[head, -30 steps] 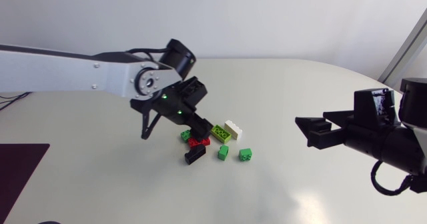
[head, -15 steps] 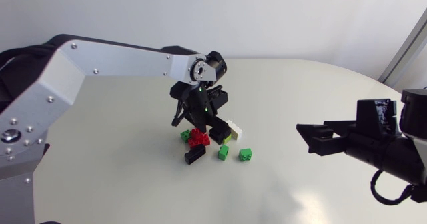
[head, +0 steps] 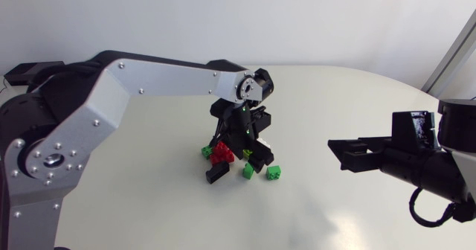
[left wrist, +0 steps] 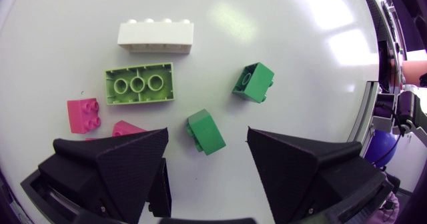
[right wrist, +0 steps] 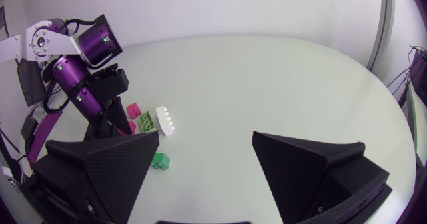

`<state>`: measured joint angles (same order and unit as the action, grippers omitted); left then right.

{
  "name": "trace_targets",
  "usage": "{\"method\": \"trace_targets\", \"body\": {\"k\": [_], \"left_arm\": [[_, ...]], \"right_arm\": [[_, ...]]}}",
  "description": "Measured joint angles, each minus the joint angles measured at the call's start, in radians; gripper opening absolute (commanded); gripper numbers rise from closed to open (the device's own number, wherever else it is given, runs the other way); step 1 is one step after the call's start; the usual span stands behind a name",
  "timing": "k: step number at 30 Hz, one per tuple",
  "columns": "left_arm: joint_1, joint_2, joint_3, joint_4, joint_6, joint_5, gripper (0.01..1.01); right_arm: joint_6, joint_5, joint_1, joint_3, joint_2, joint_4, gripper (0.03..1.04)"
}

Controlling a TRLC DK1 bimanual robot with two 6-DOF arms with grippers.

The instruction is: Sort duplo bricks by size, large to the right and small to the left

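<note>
1. Head view, bricks: near the middle of the worktop (head: 335, 220), well in from every edge, lie three small green bricks (head: 248, 171). With them are the red bricks (head: 221, 153), too bunched to count here, and a sliver of the lime brick (head: 245, 153). The long bricks are mostly hidden behind the gripper, so which way they point cannot be told.
2. Head view, arms: the left arm (head: 149, 79) comes in from the worktop's left edge, its last link turned straight down over the cluster. The left gripper (head: 236, 167) has one finger over the red bricks and one small green brick between its fingers. The right arm (head: 439, 168) lies low at the right edge. The right gripper (head: 336, 149) slants down, pointing toward the bricks and well apart from them.
3. Left wrist view: seven bricks show.
   - There is one white brick (left wrist: 155, 36), one lime, one black beside the left finger, two small green and two red, one red half under a finger.
   - The fingers are spread wide. One green lies tilted between them, touching neither.
   - The other green is ahead, lying on its side.
   - White and lime lie side by side and parallel, long axes along the line from finger to finger.
   - The lime is hollow side up, and the white is the farther ahead.
4. Right wrist view: its own fingers stand wide apart with bare worktop and one green brick between them. Across the worktop the left arm stands over the bricks. One white, one lime, one green and at least one red show. The white brick lies on its side, its long axis running roughly toward this gripper.
</note>
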<state>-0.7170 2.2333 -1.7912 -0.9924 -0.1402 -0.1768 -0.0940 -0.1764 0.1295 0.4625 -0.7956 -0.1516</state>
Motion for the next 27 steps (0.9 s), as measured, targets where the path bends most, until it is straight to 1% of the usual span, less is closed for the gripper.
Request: {"method": "trace_targets", "body": {"k": [5,7,10,13,14,17,19,22,23,24,27], "left_arm": [[0.005,0.015,0.0,-0.008,0.003,0.0,0.808],[0.005,0.019,0.0,-0.01,0.003,0.0,0.705],[0.003,0.036,-0.001,-0.015,0.004,0.0,0.639],[0.001,0.061,-0.001,-0.021,0.019,-0.003,0.508],[0.002,0.067,-0.001,-0.023,0.027,-0.008,0.449],[0.005,0.07,-0.002,-0.025,0.044,-0.03,0.346],[0.006,0.07,-0.001,-0.024,0.053,-0.034,0.315],[0.006,0.068,0.002,-0.004,0.056,-0.035,0.236],[0.006,0.067,0.003,0.005,0.056,-0.037,0.226],[0.008,0.065,0.007,0.013,0.056,-0.037,0.19],[0.009,0.057,0.019,0.026,0.056,-0.036,0.189]], "right_arm": [[0.0,0.0,-0.005,0.0,0.001,0.0,1.0],[0.0,0.0,-0.005,0.0,0.001,0.0,1.0],[0.0,0.0,-0.006,0.0,0.004,0.0,1.0],[0.0,0.0,-0.01,0.0,0.011,0.0,1.0],[0.0,0.0,-0.012,0.0,0.013,0.0,1.0],[0.0,0.0,-0.013,0.0,0.015,0.0,1.0],[0.0,0.0,-0.013,0.0,0.015,0.0,1.0],[0.0,0.0,-0.013,0.0,0.015,0.0,1.0],[0.0,0.0,-0.013,0.0,0.015,0.0,1.0],[0.0,0.0,-0.013,0.0,0.015,0.0,1.0],[0.0,0.0,-0.013,0.0,0.015,0.0,1.0]]}}
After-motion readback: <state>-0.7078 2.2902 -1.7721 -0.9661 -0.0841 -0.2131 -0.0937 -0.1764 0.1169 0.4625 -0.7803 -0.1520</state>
